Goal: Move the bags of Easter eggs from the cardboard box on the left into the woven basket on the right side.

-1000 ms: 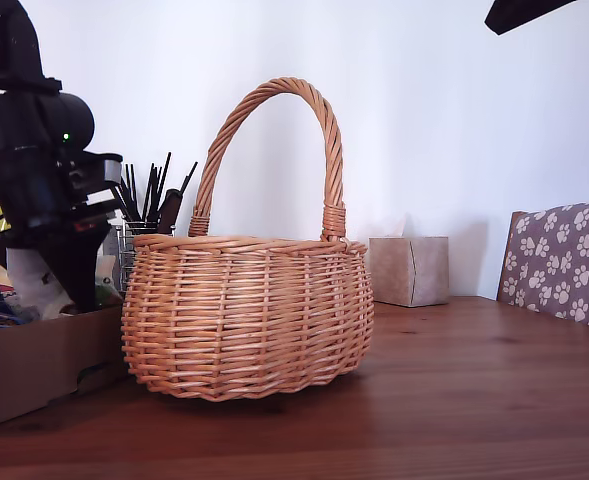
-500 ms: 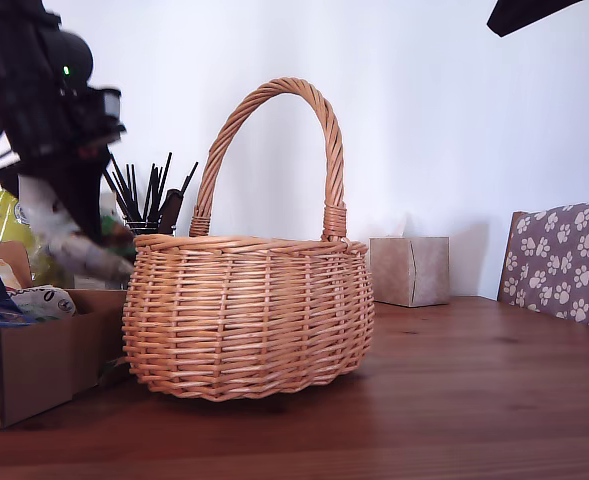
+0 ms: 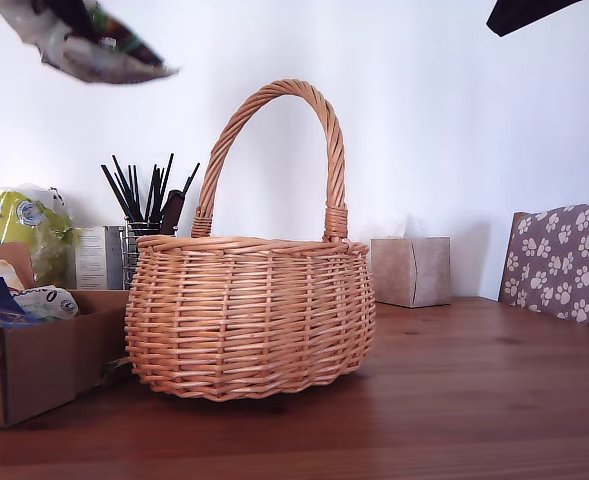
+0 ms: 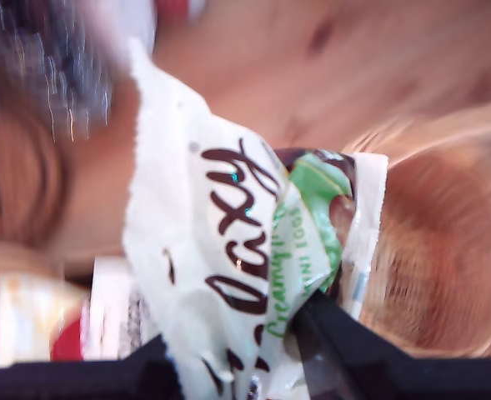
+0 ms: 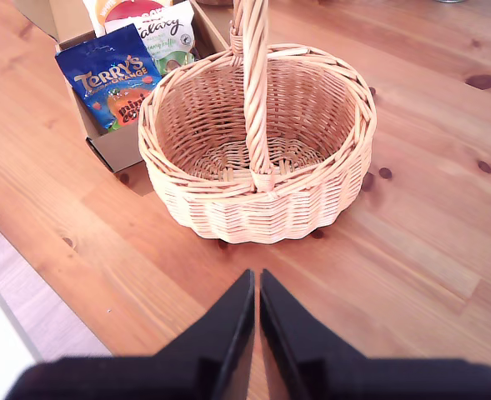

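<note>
High at the exterior view's left, a white bag of Easter eggs (image 3: 84, 45) hangs blurred in the air. My first gripper (image 4: 245, 367) is shut on this bag (image 4: 228, 250), which bears dark script lettering. The woven basket (image 3: 249, 310) stands mid-table, and its inside (image 5: 253, 142) holds nothing. At the exterior view's left the cardboard box (image 3: 34, 365) holds a dark blue bag (image 5: 112, 79), a white bag (image 5: 166, 33) and a red-yellow one (image 5: 128, 8). My second gripper (image 5: 256, 279) is shut on nothing, high above the table in front of the basket.
Behind the box are a yellow-green bag (image 3: 14, 225) and a mesh holder of black pens (image 3: 144, 200). A tan tissue box (image 3: 409, 270) and a paw-print chair back (image 3: 564, 260) stand at the exterior view's right. A dark arm part (image 3: 519, 12) shows at the top right.
My first gripper has lifted the white bag from the cardboard box up to the top of the exterior view, and the arm has mostly left the picture. The basket has not moved.
</note>
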Robot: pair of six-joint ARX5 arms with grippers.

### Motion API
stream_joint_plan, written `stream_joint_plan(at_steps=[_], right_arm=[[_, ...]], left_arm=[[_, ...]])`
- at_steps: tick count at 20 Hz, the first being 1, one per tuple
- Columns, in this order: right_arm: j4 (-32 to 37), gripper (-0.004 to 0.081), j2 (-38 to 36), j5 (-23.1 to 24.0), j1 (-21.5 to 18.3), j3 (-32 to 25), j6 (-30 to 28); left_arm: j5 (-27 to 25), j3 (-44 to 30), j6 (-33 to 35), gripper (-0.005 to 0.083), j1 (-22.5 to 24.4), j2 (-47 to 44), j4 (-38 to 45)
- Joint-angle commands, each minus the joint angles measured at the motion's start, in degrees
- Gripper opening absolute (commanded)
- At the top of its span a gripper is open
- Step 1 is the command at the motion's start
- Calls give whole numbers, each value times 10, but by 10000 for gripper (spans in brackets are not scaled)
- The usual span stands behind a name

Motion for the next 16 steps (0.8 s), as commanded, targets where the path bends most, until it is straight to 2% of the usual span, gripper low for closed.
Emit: stream_joint_plan(at_steps=[1, 6, 9, 11, 16], right_arm=[[2, 6, 0, 0, 3, 1, -2], [2, 6, 0, 0, 3, 1, -2], [2, 6, 0, 0, 3, 1, -1], [2, 6, 0, 0, 3, 1, -1], [1, 6, 0, 0, 3, 1, -1]], left_arm=[[7, -75, -12, 125, -9, -31, 54], [6, -290, -51, 125, -44, -154, 280], [6, -381, -77, 125, -74, -178, 381], [6, -408, -91, 125, -97, -167, 418], [4, -409, -109, 125, -150, -82, 494]])
